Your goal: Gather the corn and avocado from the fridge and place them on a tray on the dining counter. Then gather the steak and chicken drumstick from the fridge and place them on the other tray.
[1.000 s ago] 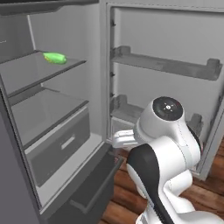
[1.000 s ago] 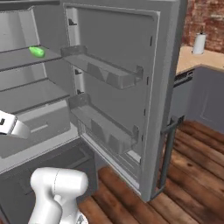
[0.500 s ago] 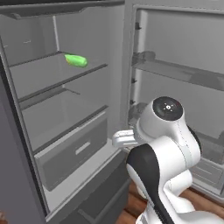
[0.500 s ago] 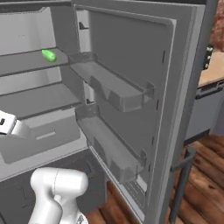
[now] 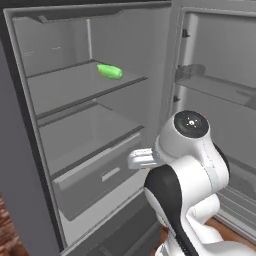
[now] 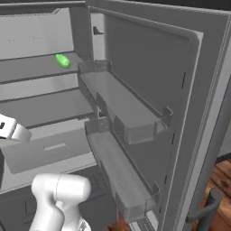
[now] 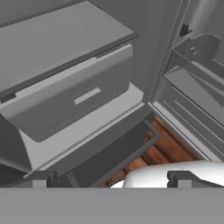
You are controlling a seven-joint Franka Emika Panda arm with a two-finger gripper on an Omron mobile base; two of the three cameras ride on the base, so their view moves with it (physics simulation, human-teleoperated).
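An open grey fridge (image 5: 95, 45) is standing in front of the robot, its inside lit and its shelves running across the left and middle of both base views. The fridge door (image 6: 149, 67) is swinging out to the right, and two clear door bins (image 6: 124, 113) are hanging on its inner face, one above the other. In the hand view the door's lower racks (image 7: 197, 87) are showing at the right.

The white robot arm (image 5: 187, 175) is rising at the near right of the left base view, folded close in front of the fridge's lower half. Its hand is reaching left toward the crisper drawer (image 5: 95, 185), a wide grey drawer sitting under the lowest shelf. In the hand view that drawer (image 7: 72, 103) is lying ahead, closed, with a pale slot handle on its front.

Below the drawer, the dark freezer front (image 7: 109, 157) is showing, and a strip of wooden floor (image 7: 153, 153) is lying just beside it.

The gripper (image 7: 109, 179) is standing wide open, its two dark tips apart at the near edge of the hand view, and nothing is held between them.

A small green item, which may be the avocado (image 5: 109, 71), is lying on the upper shelf (image 5: 75, 92), toward the far right of that shelf, well above the hand. In the right base view it (image 6: 62, 60) is showing at the far left.
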